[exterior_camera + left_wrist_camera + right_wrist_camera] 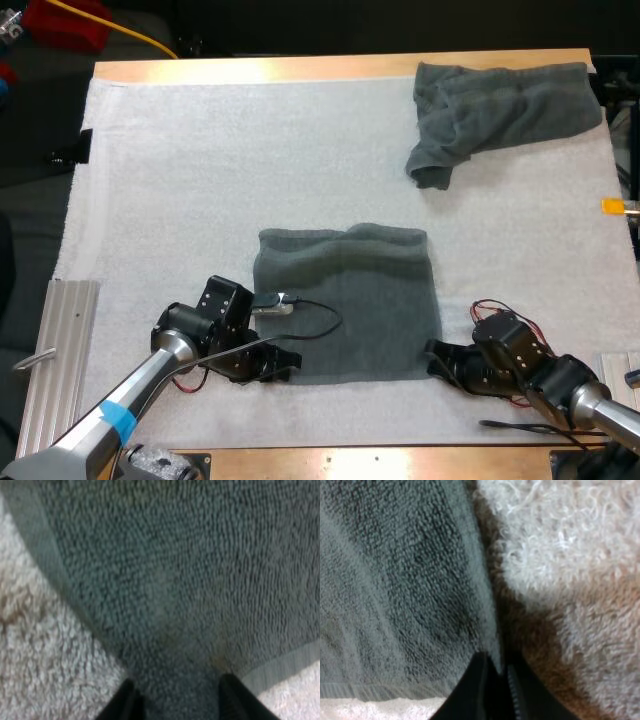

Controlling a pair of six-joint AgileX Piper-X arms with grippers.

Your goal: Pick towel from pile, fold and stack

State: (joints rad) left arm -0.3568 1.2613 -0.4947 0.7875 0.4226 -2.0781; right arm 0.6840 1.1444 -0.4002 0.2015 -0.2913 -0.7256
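Towel (345,300), dark grey-green, lies flat mid-mat in the high view, and a crumpled towel (500,110) sits far right on the white mat (180,170). The left gripper (282,362) is at its near left corner, the right gripper (437,360) at its near right corner. Left wrist view: fingers (125,702) straddle the corner, still apart. Right wrist view: fingers (475,685), almost closed, pinch the edge.

White mat (180,180) covers wooden table (250,68) — metal rail (60,350) alongside.

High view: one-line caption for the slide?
Left gripper straddles and right gripper pinches the near corners of the flat towel; a crumpled towel lies far right on the mat.
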